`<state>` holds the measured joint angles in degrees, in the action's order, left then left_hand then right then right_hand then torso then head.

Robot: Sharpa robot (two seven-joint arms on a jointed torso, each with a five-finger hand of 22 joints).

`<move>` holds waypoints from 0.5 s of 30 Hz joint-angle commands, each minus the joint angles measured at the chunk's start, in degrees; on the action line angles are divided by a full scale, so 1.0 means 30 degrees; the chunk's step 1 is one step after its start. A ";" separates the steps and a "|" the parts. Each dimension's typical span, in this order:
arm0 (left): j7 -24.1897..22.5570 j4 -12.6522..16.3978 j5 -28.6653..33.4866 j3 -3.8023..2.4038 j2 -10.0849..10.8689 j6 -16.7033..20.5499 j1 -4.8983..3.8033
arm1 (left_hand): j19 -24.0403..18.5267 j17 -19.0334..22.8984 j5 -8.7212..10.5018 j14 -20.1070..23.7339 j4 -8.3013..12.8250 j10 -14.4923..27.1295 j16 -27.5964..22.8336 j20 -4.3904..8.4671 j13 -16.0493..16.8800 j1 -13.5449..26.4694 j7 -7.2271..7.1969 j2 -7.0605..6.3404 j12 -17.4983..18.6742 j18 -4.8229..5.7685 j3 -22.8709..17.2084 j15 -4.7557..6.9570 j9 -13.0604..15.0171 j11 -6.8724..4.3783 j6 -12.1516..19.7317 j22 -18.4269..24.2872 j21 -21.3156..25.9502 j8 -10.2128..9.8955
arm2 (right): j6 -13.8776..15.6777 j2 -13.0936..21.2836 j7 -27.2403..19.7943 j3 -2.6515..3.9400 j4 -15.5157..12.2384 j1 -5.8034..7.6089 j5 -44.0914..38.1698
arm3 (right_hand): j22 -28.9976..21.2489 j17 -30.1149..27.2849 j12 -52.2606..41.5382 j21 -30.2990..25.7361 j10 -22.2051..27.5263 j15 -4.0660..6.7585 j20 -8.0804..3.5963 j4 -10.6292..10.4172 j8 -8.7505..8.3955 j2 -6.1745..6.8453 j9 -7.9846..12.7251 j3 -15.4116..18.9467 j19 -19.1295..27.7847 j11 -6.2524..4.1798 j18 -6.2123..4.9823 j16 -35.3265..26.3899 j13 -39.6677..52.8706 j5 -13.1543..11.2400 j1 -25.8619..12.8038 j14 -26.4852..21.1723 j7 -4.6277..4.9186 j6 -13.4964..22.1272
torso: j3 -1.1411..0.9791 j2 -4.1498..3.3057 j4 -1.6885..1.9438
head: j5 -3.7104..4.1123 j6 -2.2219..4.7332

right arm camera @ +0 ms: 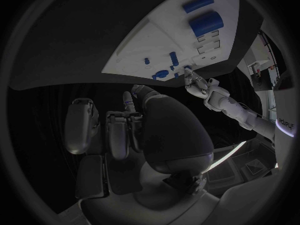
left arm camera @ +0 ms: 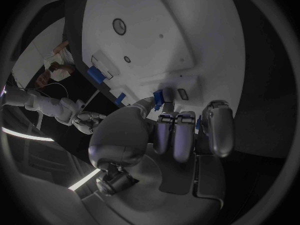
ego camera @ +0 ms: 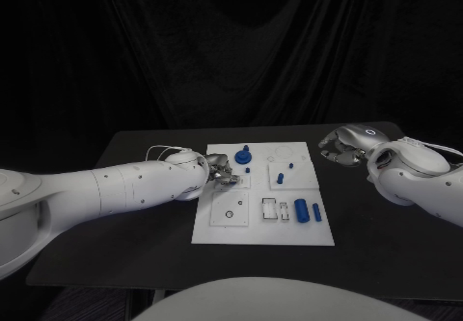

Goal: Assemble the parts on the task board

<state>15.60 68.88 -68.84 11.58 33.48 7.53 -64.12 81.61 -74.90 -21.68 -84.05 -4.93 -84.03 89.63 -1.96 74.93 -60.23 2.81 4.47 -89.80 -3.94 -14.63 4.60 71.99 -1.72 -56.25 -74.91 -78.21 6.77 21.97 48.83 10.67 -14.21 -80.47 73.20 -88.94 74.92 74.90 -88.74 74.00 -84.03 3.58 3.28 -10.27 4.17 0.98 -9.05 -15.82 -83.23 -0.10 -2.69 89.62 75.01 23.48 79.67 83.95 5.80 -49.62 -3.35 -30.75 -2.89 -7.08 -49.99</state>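
White task board [ego camera: 217, 231] lies mid-counter, with blue parts [ego camera: 301, 208] on its right half. Your left hand [ego camera: 218, 172] pinches a small blue part [left arm camera: 159, 98] at the board's left edge, near its far end. Your right hand [ego camera: 340, 148] hovers off the board, fingers curled, empty. Risk: the pinch looks shallow; any tilt could jam or drop the part.

The white board [ego camera: 262, 227] was seen in the middle of the black table [ego camera: 126, 221], with blue pieces [ego camera: 301, 209] set upon it. The left hand [ego camera: 220, 174] was held over its left edge, fingers curled, while the right hand [ego camera: 340, 148] was kept off the board beyond its far right corner.
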 commanded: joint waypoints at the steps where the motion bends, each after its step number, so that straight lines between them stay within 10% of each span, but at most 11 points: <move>1: -0.0282 0.0020 0.0061 0.0171 -0.0009 0.0122 0.0288 | -0.0037 -0.5033 -0.0482 -0.1983 0.0268 -0.1991 0.0122 -0.0096 0.5025 0.0047 -0.0005 -0.0279 -0.0067 0.0084 -0.0564 -0.0138 -0.0819 0.0140 -0.0204 -0.1900 0.0112 -0.0400 | 0.0091 0.0048 0.0263 0.0015 -0.0024 -0.0056 -0.0070 | 0.3429 0.4896 0.0085 -0.0114 -0.1555 -0.0138 -0.0030 0.0058 -0.0077 -0.0015 0.0030 -0.0132 0.0153 0.0124 -0.0310 -0.0072 0.4634 0.0094 -0.0134 0.1951 -0.0013 -0.0080 | -0.0011 -0.0007 -0.0015 | -0.0002 -0.0004; 15: -0.0834 0.0595 0.0061 0.0169 0.0372 0.1848 0.0285 | -0.0062 -0.5033 -0.1261 -0.1983 0.1428 -0.1991 0.0122 -0.0037 0.5025 0.0425 -0.0130 -0.0841 -0.0067 0.0075 -0.2364 -0.0059 -0.0701 0.0030 -0.0665 -0.1974 0.0227 -0.0289 | 0.0177 0.0160 0.0277 0.0016 -0.0096 -0.0057 -0.0070 | 0.3405 0.4867 0.0141 -0.0197 -0.1507 -0.0132 -0.0034 0.0101 -0.0114 0.0010 0.0053 -0.0172 0.0189 0.0114 -0.0327 -0.0116 0.4594 0.0113 -0.0136 0.1936 -0.0026 -0.0019 | -0.0003 -0.0015 -0.0002 | 0.0113 -0.0004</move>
<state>14.23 70.28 -68.89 11.92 34.61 11.84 -63.62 81.39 -74.95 -25.23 -84.05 -0.85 -84.03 89.63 -2.17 74.93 -58.95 2.55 2.42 -89.80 -3.94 -21.24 4.60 69.46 -1.72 -57.87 -74.91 -77.41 5.63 22.04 49.21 10.67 -14.20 -80.62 73.17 -88.94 74.91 74.90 -88.52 73.76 -84.03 3.58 3.08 -9.95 4.17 0.98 -8.98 -16.14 -83.03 -0.10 -2.70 89.62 75.01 23.48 79.67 83.95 5.80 -49.62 -3.36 -30.77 -2.94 -6.77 -49.99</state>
